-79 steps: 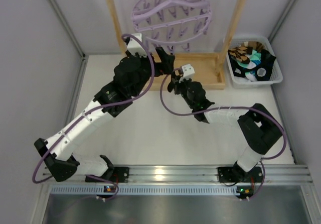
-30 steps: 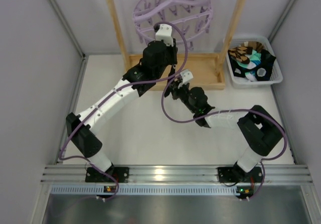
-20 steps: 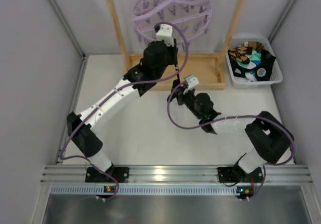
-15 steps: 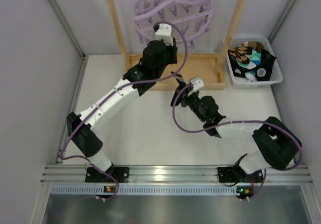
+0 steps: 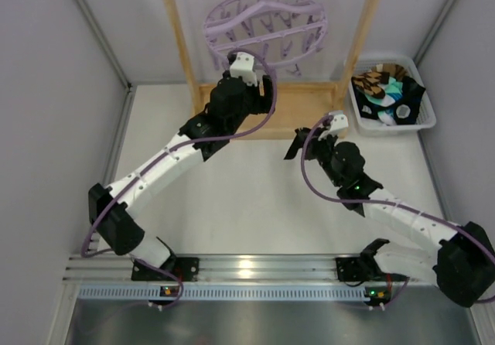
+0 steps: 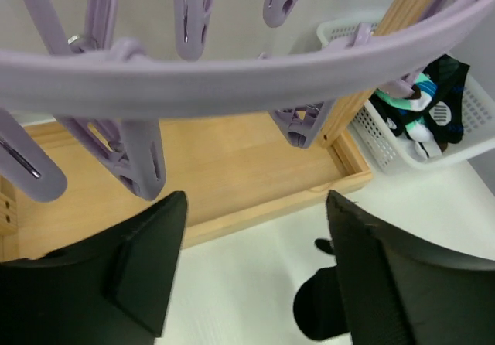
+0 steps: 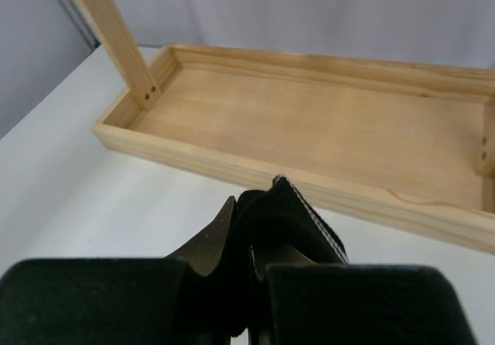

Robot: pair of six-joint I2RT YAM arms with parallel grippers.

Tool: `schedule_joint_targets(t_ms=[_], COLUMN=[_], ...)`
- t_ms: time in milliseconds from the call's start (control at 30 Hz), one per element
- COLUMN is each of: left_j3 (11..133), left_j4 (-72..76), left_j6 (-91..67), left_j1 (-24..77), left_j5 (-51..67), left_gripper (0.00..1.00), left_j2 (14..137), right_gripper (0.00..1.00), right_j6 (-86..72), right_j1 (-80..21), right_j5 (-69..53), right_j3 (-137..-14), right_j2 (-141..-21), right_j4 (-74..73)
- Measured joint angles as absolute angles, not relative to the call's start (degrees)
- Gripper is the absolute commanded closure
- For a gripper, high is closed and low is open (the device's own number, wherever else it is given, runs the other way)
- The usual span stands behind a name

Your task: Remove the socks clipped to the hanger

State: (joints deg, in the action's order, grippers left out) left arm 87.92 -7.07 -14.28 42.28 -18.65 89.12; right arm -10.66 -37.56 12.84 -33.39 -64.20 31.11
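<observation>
**Sock pinched in the right gripper, left one gaping under the hanger**

Quick rundown. The right gripper (image 7: 251, 269) is clamped fully closed on a black sock (image 7: 272, 212). In the wrist view the fabric bunches up out of the closed jaws, with a tan patch showing on one fold. That gripper hovers high over the white bench (image 5: 232, 198), just in front of the wooden stand's tray base (image 7: 309, 121), and well apart from the hanger.

The left gripper (image 6: 254, 206) is spread wide with nothing between its fingers (image 6: 147, 260). It sits right below the lilac hanger (image 6: 232, 74), whose ring runs straight across the top of the wrist view. A couple of pegs (image 6: 139, 159) dangle just above the left finger, close but not touching as far as I can tell.

From overhead, the hanger hangs inside the wooden frame at the back of the bench, and the left arm stretches up so its wrist is at the ring's near edge. More socks (image 5: 387, 90), dark and turquoise, are piled in the white basket (image 5: 396, 128) at the back right, beside the stand.
</observation>
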Motion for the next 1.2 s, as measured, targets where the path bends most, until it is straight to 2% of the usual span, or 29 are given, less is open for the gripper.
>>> schedule_joint_targets(t_ms=[67, 367, 567, 800, 1033, 1100, 1200], left_j3=[85.5, 67.0, 56.0, 49.8, 49.2, 49.8, 49.8], left_j4=[-7.3, -7.7, -12.8, -23.8, -33.6, -35.7, -37.4], left_j6=[-14.8, -18.2, -21.7, -24.9, -24.3, -22.5, -19.8], left_j1=[42.3, 42.4, 42.3, 42.3, 42.4, 42.4, 42.4], left_j5=[-17.6, -19.0, -21.6, -17.1, -13.7, -13.5, -14.7], left_gripper=[0.02, 0.02, 0.02, 0.02, 0.02, 0.02, 0.02], left_j2=[86.6, 65.8, 55.8, 49.8, 39.8, 38.0, 35.4], right_gripper=[1.0, 1.0, 1.0, 1.0, 0.96, 0.96, 0.91], right_j6=[-11.8, -13.1, -12.2, -10.4, -7.1, -6.8, -6.8], right_j1=[-34.8, -14.7, -4.7, 2.8, 6.3, 6.7, 7.3], right_j5=[12.7, 13.5, 16.5, 18.6, 19.2, 18.2, 15.7], right_j3=[-35.3, -55.7, -68.2, -91.3, -127.4, -131.7, -131.3], right_j2=[-61.9, -63.5, -72.8, -97.8, -132.6, -138.2, -141.9], right_j4=[23.8, -5.5, -12.2, -17.4, -25.8, -28.1, -29.8])
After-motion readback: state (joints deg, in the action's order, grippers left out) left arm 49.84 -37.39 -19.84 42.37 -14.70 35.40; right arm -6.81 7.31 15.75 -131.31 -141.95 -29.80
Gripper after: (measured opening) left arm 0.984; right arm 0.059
